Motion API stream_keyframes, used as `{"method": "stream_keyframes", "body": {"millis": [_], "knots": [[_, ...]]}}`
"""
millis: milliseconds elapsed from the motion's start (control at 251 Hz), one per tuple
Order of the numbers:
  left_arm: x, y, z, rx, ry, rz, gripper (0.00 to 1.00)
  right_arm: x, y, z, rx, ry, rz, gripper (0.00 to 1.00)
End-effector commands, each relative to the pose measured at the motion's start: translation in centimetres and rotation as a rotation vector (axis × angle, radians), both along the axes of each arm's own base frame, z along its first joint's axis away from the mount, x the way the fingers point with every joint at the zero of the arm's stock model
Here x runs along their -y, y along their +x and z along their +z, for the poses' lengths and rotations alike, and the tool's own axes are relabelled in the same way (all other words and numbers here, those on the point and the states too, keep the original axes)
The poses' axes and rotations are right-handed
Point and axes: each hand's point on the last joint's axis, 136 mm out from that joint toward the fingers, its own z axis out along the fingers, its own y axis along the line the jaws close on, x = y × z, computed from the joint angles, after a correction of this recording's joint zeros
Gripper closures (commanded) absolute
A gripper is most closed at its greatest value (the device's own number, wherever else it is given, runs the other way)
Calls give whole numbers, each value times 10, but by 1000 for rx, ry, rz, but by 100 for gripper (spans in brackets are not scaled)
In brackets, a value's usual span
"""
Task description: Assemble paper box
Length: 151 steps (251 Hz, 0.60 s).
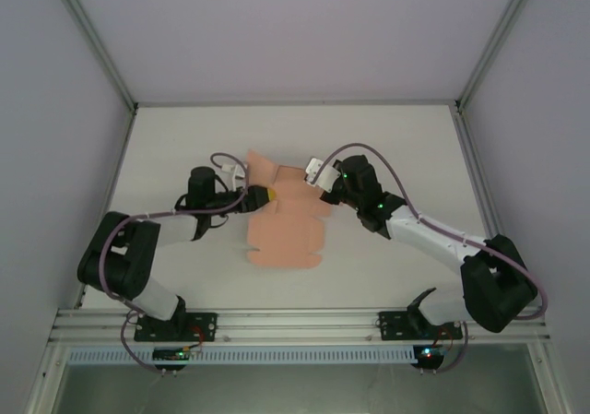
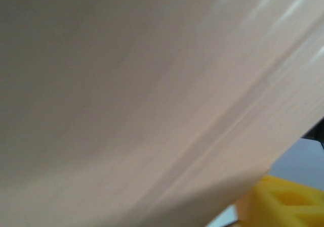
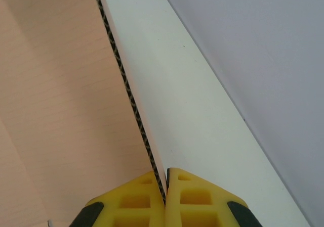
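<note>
White tabletop (image 1: 184,156), edged by aluminium rails (image 1: 92,45), carries everything. Right gripper (image 3: 166,175) has its yellow moulded fingers pressed together on an edge of the paper box (image 1: 286,234) (fluted corrugation shows along that edge); the salmon card sheet, creased and tabbed, sits mid-table between both arms. Left gripper (image 1: 268,195) meets the sheet's left side, card blurring its wrist view, so its exact spread cannot be told
</note>
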Motion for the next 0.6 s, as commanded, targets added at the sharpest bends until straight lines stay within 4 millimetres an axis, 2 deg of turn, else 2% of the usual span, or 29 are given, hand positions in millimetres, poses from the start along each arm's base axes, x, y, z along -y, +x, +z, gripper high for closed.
{"method": "stream_keyframes", "body": {"millis": [0, 48, 172, 267, 419, 511, 599], "knots": [[-10, 3, 10, 53, 102, 53, 24, -1, 1, 21, 32, 77, -12, 99], [-17, 4, 13, 69, 147, 87, 20, 0, 1, 19, 27, 73, -19, 99], [-39, 2, 25, 102, 218, 168, 0, 3, 2, 13, 12, 68, -29, 99], [-61, 1, 26, 96, 264, 250, 0, 4, 2, 11, 7, 65, -35, 99], [-87, -3, 10, 15, 280, 324, 0, 4, 2, 13, 7, 66, -32, 99], [-92, -3, 2, -28, 255, 334, 0, 2, 2, 15, 5, 68, -26, 99], [-88, -2, 0, -37, 213, 315, 0, 2, 3, 13, 3, 64, -29, 99]]}}
